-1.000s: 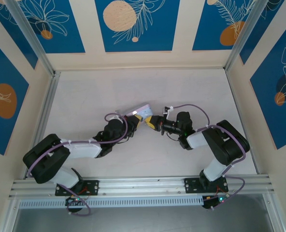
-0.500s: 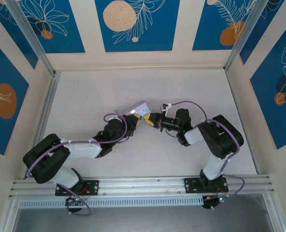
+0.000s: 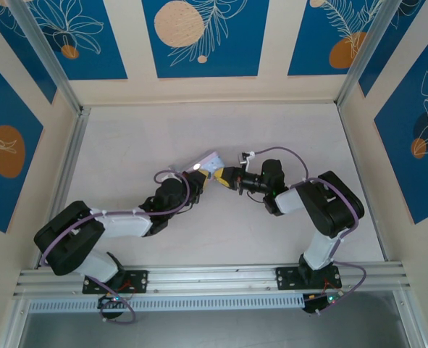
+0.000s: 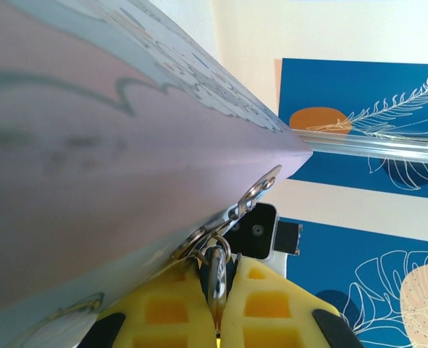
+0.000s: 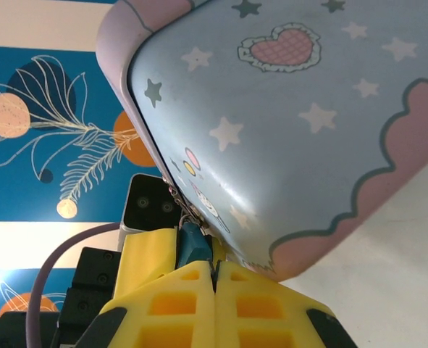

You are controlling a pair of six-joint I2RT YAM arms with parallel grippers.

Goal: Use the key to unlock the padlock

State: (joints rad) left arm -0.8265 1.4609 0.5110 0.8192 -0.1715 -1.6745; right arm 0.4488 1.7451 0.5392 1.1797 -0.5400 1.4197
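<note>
Pinching key (image 5: 192, 245), right claw (image 3: 224, 176) has nudged toward 11 o'clock onto padlock (image 4: 215, 279), which left claw (image 3: 203, 181) pinches under tin (image 3: 208, 161), worktop (image 3: 127, 145) centre, so insertion looks under way.

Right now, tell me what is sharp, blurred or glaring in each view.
Left wrist: the tin looms close and blurred, its metal latch is sharper, and the wall behind is clear. Right wrist: the tin's stars and heart are crisp, with a soft sheen near its corner. Top external: evenly lit and sharp.
</note>
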